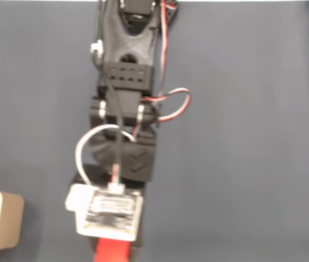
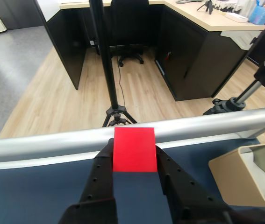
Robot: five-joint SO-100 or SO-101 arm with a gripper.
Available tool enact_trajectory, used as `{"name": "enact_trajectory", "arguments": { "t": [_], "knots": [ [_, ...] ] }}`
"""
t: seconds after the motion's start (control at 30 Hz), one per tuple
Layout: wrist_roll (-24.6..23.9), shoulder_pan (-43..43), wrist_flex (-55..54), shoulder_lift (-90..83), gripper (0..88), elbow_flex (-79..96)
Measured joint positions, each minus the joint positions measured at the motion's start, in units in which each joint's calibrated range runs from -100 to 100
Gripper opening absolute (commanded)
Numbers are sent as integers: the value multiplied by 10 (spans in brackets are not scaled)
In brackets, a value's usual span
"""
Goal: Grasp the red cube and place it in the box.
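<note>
In the wrist view, the gripper (image 2: 134, 156) has its 2 black fingers (image 2: 102, 170) clamped on the red cube (image 2: 133, 149), lifted off the dark blue tabletop (image 2: 39, 191). The beige box (image 2: 244, 175) sits right of the cube, near the table's silver edge rail (image 2: 43, 144). Beyond the rail stands a black tripod (image 2: 116, 114).

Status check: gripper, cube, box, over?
Gripper shut on cube. Box to the right in wrist view, open, cube not in yet. Nothing between them.
</note>
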Motion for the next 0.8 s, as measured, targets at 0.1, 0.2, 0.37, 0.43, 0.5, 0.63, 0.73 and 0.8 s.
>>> {"name": "enact_trajectory", "arguments": {
  "t": [0.1, 0.2, 0.37, 0.43, 0.5, 0.63, 0.73, 0.8],
  "knots": [
    [0, 20, 0, 0, 0, 0],
    [0, 41, 0, 0, 0, 0],
    [0, 75, -2, 0, 0, 0],
    [0, 88, -2, 0, 0, 0],
    [0, 99, -6, 0, 0, 0],
    [0, 119, -18, 0, 0, 0],
    [-1, 133, -27, 0, 0, 0],
    [-1, 141, -29, 0, 0, 0]
  ]
}}
